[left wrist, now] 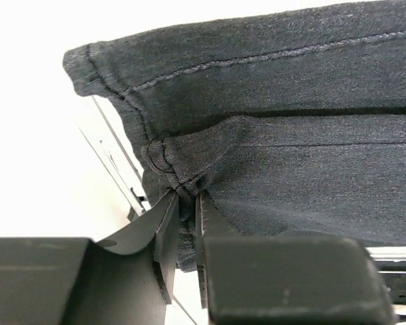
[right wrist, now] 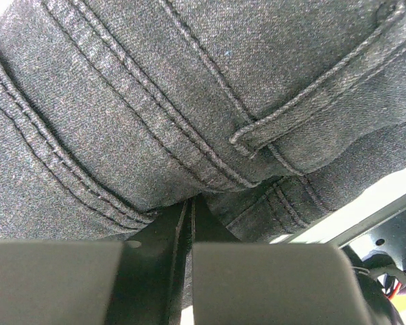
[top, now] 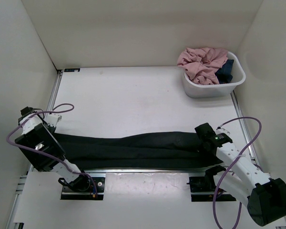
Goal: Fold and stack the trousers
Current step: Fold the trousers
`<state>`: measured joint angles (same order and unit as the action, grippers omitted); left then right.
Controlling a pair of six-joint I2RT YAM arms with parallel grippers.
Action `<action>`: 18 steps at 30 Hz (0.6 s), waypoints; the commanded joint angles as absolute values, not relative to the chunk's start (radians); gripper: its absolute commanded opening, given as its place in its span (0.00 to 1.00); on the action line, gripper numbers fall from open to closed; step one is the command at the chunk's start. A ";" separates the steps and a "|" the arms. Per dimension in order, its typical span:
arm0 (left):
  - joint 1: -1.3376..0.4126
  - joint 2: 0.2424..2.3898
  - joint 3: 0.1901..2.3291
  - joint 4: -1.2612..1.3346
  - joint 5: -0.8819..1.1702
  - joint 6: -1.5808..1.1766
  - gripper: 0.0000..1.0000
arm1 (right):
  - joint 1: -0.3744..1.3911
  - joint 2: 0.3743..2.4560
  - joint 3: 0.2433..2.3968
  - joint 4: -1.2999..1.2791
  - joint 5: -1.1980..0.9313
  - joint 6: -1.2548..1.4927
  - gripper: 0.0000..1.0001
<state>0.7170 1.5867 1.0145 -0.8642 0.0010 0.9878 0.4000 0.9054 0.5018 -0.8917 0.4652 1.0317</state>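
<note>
The white tabletop point(top: 133, 95) carries the trousers point(top: 133, 147), which lie stretched full length along its near edge, legs together in one long black band. I judge that this is the lengthwise fold, with the stacking not yet begun. The next move calls for both ends to be pulled straight along the table and then let go. Far right stands a white plastic basket point(top: 214, 88) of crumpled pink cloth point(top: 202, 62) and a dark blue garment point(top: 225, 71). My left claw point(left wrist: 184, 203) pinches a bunched, stitched hem. My right claw point(right wrist: 189, 210) is clenched at the twill waistband with its double seams and belt loop; whether it has caught any cloth I cannot tell.
</note>
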 commanded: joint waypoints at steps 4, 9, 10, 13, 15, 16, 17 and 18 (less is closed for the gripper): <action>0.721 1.497 1.045 -0.857 0.040 0.991 0.14 | 0.403 0.900 0.534 -0.943 0.518 1.014 0.00; 0.721 1.456 1.066 -0.857 0.095 0.991 0.14 | 0.403 0.900 0.534 -0.953 0.543 1.014 0.00; 0.730 1.441 1.078 -0.857 0.116 0.991 0.14 | 0.403 0.900 0.551 -0.953 0.555 1.014 0.00; 0.742 1.384 1.127 -0.819 0.190 0.991 0.14 | 0.385 0.900 0.625 -0.973 0.597 1.014 0.00; 0.753 1.364 1.146 -0.796 0.219 1.000 0.14 | 0.374 0.900 0.676 -1.011 0.640 1.014 0.00; 0.753 1.350 1.157 -0.796 0.219 1.009 0.14 | 0.374 0.900 0.702 -1.023 0.659 1.014 0.00; 0.753 1.350 1.157 -0.784 0.235 1.009 0.14 | 0.374 0.900 0.748 -1.034 0.679 1.014 0.00; 0.762 1.335 1.157 -0.784 0.245 1.009 0.14 | 0.374 0.900 0.767 -1.043 0.695 1.014 0.00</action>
<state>0.7349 1.3926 1.1130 -0.8646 0.1963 0.9855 0.3859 0.9058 0.6765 -0.9623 0.5358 1.0306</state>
